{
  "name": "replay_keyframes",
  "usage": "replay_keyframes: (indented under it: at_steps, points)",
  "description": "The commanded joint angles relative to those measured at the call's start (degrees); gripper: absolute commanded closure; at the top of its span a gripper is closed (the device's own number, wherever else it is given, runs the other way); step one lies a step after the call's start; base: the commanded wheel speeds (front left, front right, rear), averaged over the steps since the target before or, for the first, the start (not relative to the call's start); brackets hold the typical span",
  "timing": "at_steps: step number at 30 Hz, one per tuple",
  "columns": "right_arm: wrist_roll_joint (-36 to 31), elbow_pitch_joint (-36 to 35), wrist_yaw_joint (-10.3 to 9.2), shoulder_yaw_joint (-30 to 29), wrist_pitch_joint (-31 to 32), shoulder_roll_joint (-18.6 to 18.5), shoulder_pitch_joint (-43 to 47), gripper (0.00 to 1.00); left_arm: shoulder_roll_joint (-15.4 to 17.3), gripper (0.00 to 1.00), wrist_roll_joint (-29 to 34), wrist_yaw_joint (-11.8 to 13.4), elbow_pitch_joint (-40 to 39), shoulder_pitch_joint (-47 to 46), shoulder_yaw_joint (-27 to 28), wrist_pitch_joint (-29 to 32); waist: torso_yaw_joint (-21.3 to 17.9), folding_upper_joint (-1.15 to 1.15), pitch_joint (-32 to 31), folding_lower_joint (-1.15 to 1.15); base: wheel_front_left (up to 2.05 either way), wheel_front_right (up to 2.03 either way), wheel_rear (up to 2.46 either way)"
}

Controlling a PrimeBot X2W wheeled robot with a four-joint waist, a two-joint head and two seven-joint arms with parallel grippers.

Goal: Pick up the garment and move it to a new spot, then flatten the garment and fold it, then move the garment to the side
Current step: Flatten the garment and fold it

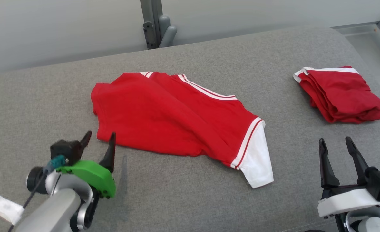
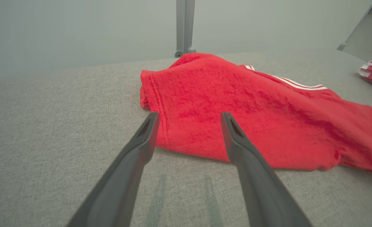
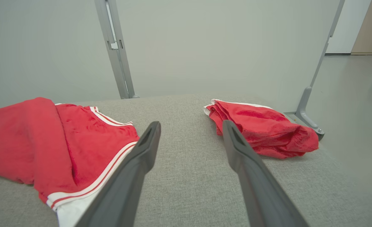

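Our left gripper [image 1: 101, 133] stands open and holds nothing, its two long, dark, tapered fingers spread apart. In the left wrist view we record the fingers straddling the near left corner of the garment [image 1: 173, 119], right at its double-stitched hem; we cannot tell whether the tips touch the cloth. Behind the fingers sits a glossy green housing [image 1: 93, 175] on a silver forearm [image 1: 54, 209], which enters from the lower left corner and angles up and to the right. The garment is a red shirt of soft, napped fabric with thin white stripes along its seams and a plain white sleeve [image 1: 257, 161] at its near right end. It lies in the middle of a grey woven padded surface [image 1: 193, 199], spread out but with broad creases, its length running from far left to near right. Our right gripper [image 1: 334, 139] is likewise open and empty, fingers pointing up from a white housing [image 1: 344, 201] at the lower right, above bare upholstery, apart from the white sleeve. Beyond it, near the far right edge of the surface, we note a second red garment [image 1: 341, 95] folded into a thick layered stack. A grey metal post [image 1: 154, 22] rises behind the surface.
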Motion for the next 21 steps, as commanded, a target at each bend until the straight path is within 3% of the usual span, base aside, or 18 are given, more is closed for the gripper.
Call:
replay_keyframes:
  at_steps: [1, 10, 17, 19, 21]
  points:
    - [0.2, -0.3, -0.02, 0.5, 0.0, -0.7, -1.7, 0.00, -0.8, 0.00, -0.8, -2.0, 3.1, -3.7, 0.6, 1.0, 0.7, 0.00, 3.7, 0.00, 0.00, 0.00, 0.00]
    - [0.8, -0.2, -0.02, 1.2, 0.0, -0.8, -5.6, 0.00, -3.2, 0.00, -3.8, -10.8, 19.8, -14.6, 0.9, 8.2, -1.6, 0.00, 11.6, 0.00, 0.00, 0.00, 0.00]
    - [0.9, 0.4, -0.02, 0.6, 0.0, -0.1, -5.4, 0.00, -4.7, 0.03, -6.0, -14.4, 24.0, -14.7, 0.8, 10.0, -2.5, 0.00, 11.9, 0.00, 0.00, 0.00, 0.00]
    - [1.0, 0.6, -0.02, 0.3, 0.0, 0.0, -5.3, 0.00, -5.4, 0.51, -6.5, -15.4, 24.0, -13.8, 0.1, 11.2, -2.5, 0.00, 11.4, 0.00, 0.00, 0.00, 0.00]
    - [0.9, 0.7, -0.02, 0.1, 0.0, 0.2, -5.2, 0.00, -5.8, 0.66, -6.8, -15.8, 23.3, -12.9, -0.5, 12.0, -2.2, 0.00, 10.8, 0.00, 0.00, 0.00, 0.00]
